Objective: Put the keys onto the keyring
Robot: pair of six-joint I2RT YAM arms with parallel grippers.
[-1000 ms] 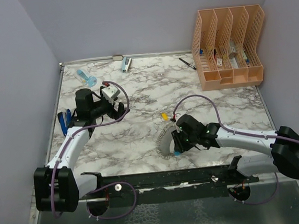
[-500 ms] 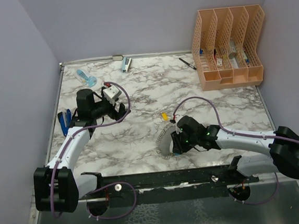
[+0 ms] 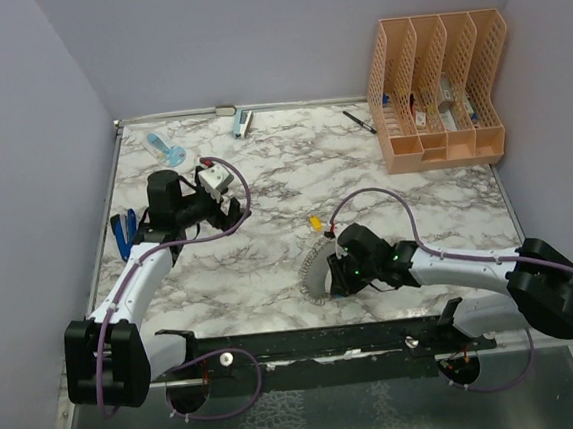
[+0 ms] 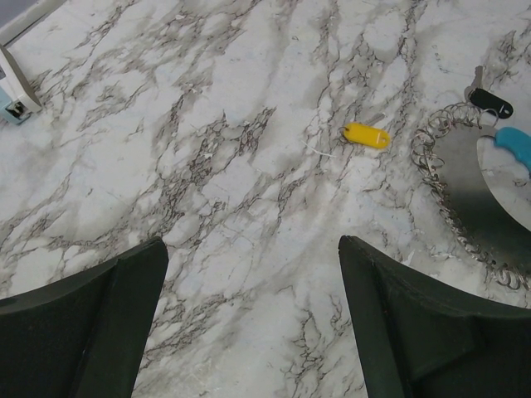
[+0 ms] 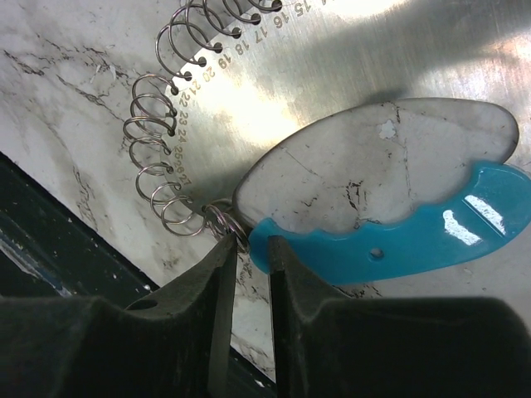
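Right wrist view: right gripper (image 5: 246,246) has its jaws nearly together around the keyring's (image 5: 332,75) blue end (image 5: 373,249), near-centre; whether it truly pinches, I cannot tell. Left gripper (image 4: 250,245) hangs spread, far left. Yellow key (image 4: 366,134) lies loose just beyond the keyring, black key (image 4: 489,101) at its far edge. Step: securing the keyring. Next likely calls for a firm hold, then fetching a key.

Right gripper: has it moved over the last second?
Yes. The right gripper slid slightly toward the near edge, away from the yellow key, and now hides the light-blue section of the keyring from above.
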